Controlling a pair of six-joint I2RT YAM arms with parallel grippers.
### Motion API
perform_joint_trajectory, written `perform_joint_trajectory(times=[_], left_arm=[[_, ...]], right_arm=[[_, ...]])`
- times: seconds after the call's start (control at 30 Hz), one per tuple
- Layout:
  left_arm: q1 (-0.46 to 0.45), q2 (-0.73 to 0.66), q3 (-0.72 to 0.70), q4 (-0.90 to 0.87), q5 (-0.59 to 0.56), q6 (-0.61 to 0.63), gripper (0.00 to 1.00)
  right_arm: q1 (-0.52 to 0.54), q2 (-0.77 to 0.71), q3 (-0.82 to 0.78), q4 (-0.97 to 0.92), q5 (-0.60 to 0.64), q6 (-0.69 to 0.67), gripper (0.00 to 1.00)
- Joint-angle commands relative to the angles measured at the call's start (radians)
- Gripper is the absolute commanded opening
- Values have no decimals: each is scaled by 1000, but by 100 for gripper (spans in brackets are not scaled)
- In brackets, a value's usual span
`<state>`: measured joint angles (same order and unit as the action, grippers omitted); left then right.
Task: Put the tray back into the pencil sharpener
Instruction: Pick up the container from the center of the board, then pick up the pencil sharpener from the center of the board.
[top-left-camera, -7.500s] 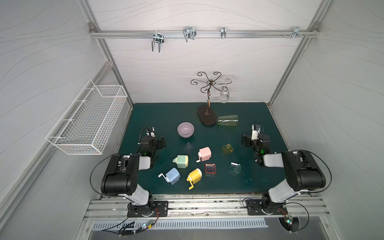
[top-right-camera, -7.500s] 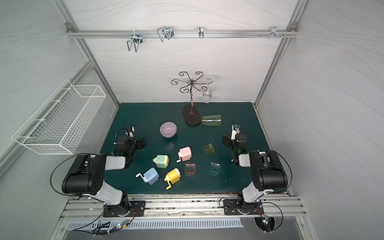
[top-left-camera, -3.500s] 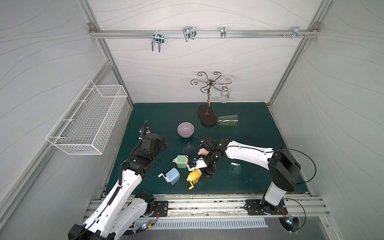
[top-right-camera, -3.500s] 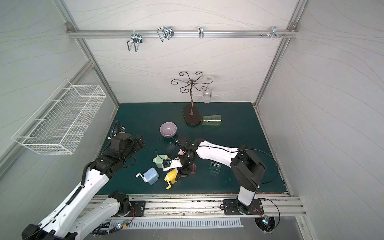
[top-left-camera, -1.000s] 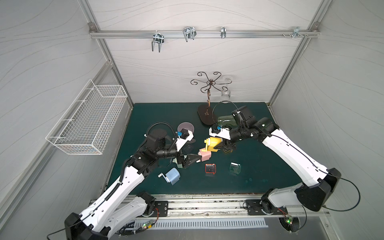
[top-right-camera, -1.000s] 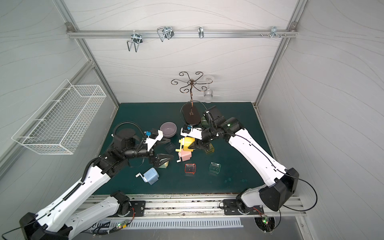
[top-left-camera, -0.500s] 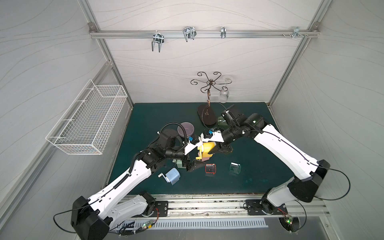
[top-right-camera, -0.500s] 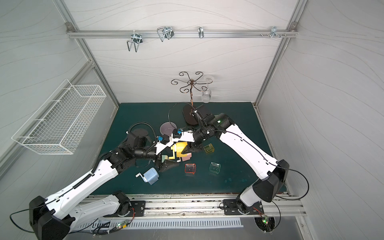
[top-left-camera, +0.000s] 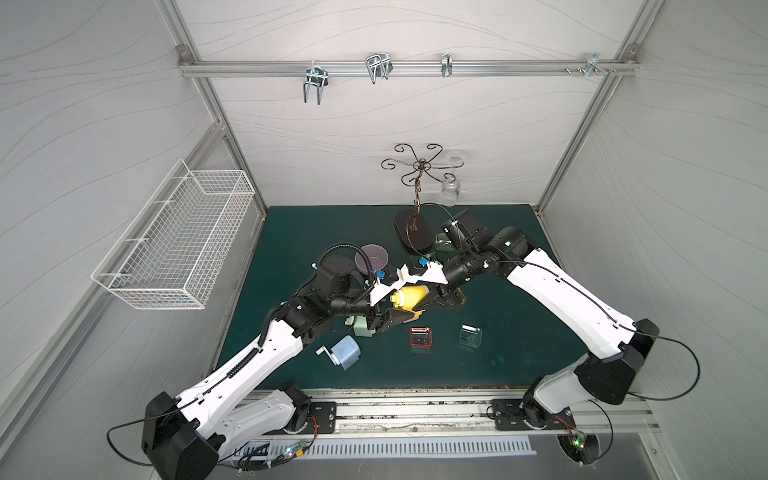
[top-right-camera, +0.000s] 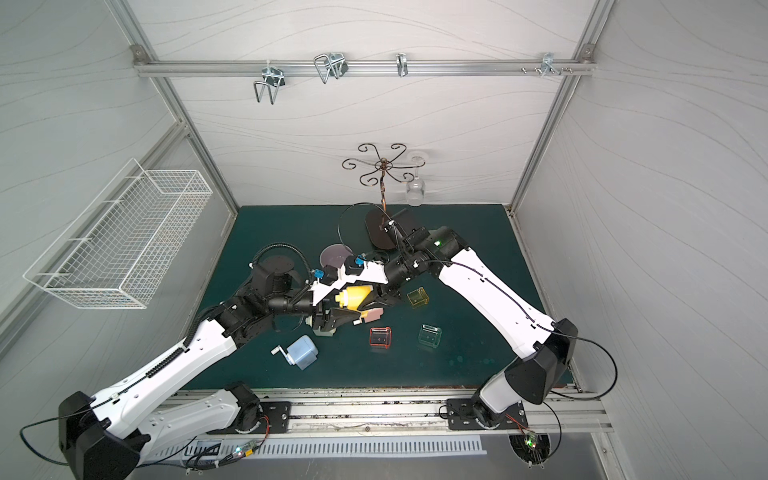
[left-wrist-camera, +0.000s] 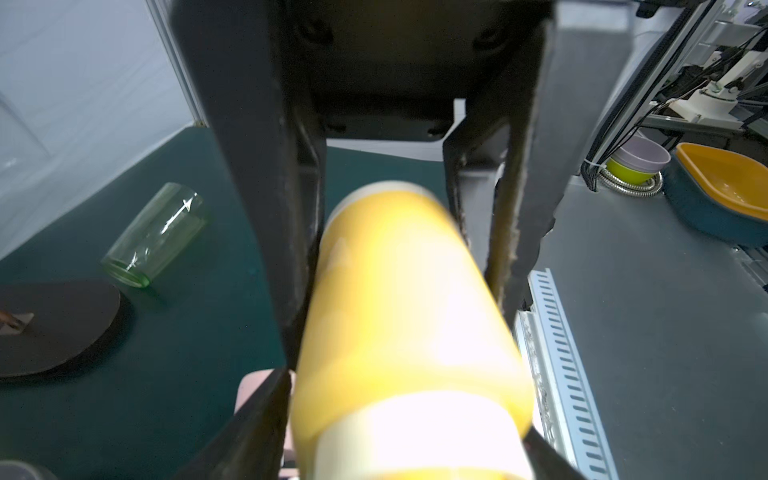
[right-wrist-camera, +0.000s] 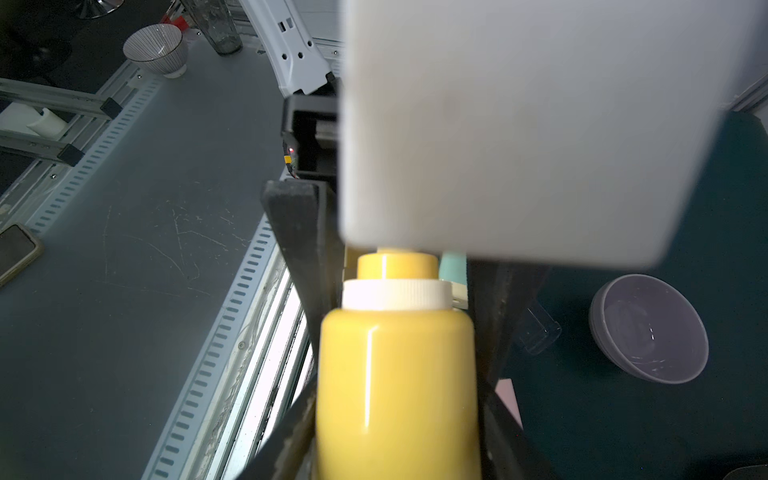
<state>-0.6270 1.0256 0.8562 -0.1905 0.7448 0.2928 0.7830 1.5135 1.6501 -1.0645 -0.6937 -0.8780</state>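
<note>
Above the green bench (top-left-camera: 316, 232), the left arm (top-left-camera: 257, 357) and the right arm (top-left-camera: 561, 299) were brought together in the middle. The yellow sharpener (top-left-camera: 411, 296) was held in the air between them.

One second before, the sharpener was carried by the right hand (top-left-camera: 430, 293) alone, and the left hand (top-left-camera: 392, 307) was spread wide beside it. Now the left hand was narrowed onto the end with the white ring, with its fingers laid against both sides. The right hand was kept shut on the body. A passing from hand to hand was therefore judged to be in progress, so that the right hand could be freed for the tray.

The yellow tray (top-right-camera: 418, 297), judged by its colour to be the matching one, was seen in a top view. It stood on the bench just beside the right hand and was not yet in the sharpener. It was shown in neither wrist view. The contact of the fingers with the sharpener was shown only in the wrist views, because from above it was covered by the white hand covers. An orange tray (top-left-camera: 421, 336) and a clear tray (top-left-camera: 471, 336) were left untouched nearer the front.
</note>
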Motion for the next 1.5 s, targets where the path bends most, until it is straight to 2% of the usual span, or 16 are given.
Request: perform_joint_trajectory(times=[0.0, 0.2, 0.27, 0.33, 0.37, 0.43, 0.57, 0.67, 0.7, 0.77, 0.83, 0.87, 0.93, 1.03, 1.3, 1.47], left_arm=[[-3, 0, 9, 46, 32, 24, 56], [-3, -2, 14, 22, 47, 46, 29], [-3, -5, 14, 23, 46, 51, 18], [-3, -7, 11, 27, 38, 55, 5], [-3, -10, 8, 33, 36, 55, 0], [-2, -14, -8, 62, 24, 48, 0], [-3, -34, -55, 138, -22, 23, 0], [0, -64, -101, 198, -100, -6, 0], [18, -73, -127, 238, -114, -50, 0], [116, -75, -194, 370, -52, -215, 0], [214, -67, -249, 499, 6, -365, 0], [231, -73, -259, 509, 13, -366, 0], [233, -98, -260, 465, 17, -261, 0], [233, -123, -251, 420, -4, -183, 0], [233, -156, -257, 431, -56, -175, 0], [233, -186, -275, 469, -110, -207, 0]], right_arm=[[-11, -20, -6, 19, -55, 19, 20], [-21, -19, -9, 54, -66, 45, 24], [-21, -23, -13, 79, -52, 67, 41], [-23, -44, -35, 147, -38, 117, 68], [-24, -60, -48, 183, -36, 142, 77], [-42, -110, -95, 302, -46, 223, 98], [-102, -227, -202, 522, -53, 379, 99], [-149, -330, -311, 587, 37, 409, 97], [-171, -365, -355, 581, 70, 401, 96], [-214, -422, -446, 539, 110, 360, 94], [-234, -459, -541, 454, 182, 256, 92], [-233, -461, -582, 409, 209, 200, 91], [-225, -446, -667, 343, 256, 107, 90], [-174, -386, -762, 340, 318, 33, 91], [-38, -193, -847, 546, 342, 46, 90], [-17, -78, -854, 657, 353, 63, 88]])
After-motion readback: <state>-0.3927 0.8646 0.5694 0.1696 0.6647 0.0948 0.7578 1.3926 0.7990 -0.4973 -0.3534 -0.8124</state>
